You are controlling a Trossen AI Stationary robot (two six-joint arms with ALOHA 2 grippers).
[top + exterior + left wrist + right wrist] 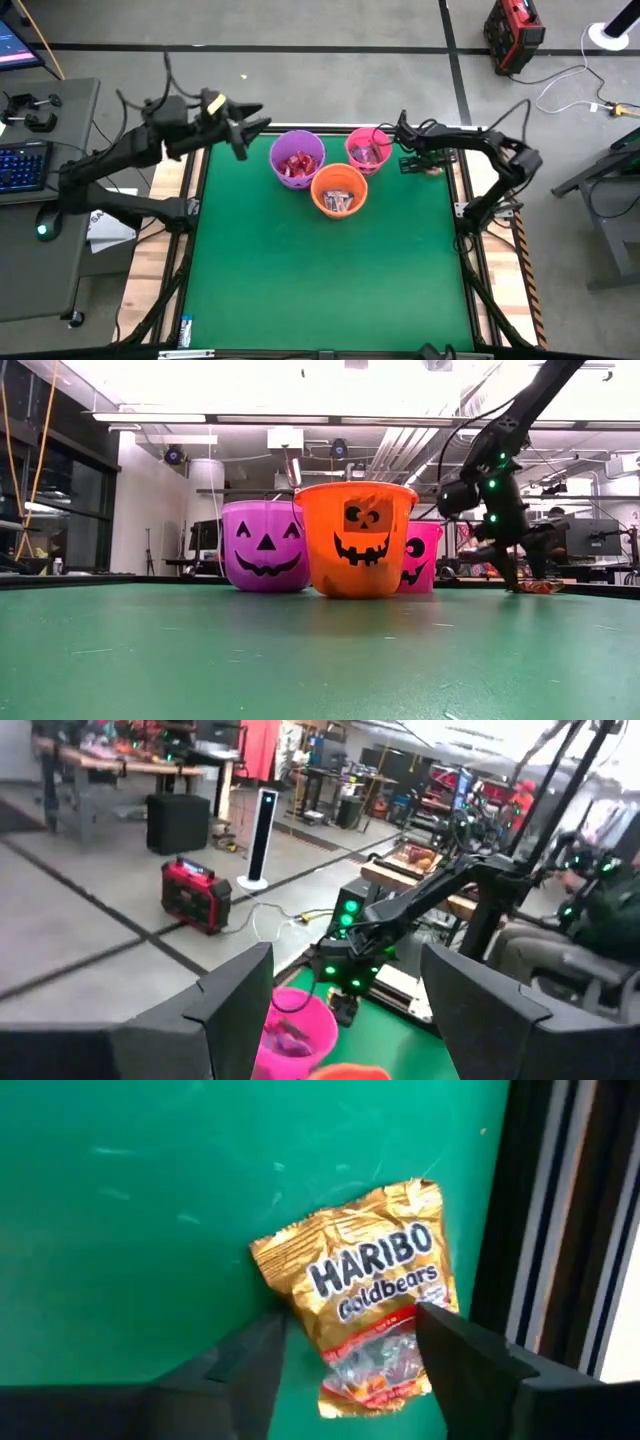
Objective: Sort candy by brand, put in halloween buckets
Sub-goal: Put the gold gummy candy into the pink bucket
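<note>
Candy lay in 3 buckets at the far middle of the green counter (320, 280): purple bucket (297, 158), orange bucket (339, 190), pink bucket (368, 149); 1 gold Haribo packet (372, 1295) lay flat near the counter's right edge; the right tool (350, 1342) straddled it, fingers apart, not yet clenched; the left tool (252, 127) hovered released left of the purple bucket.
</note>
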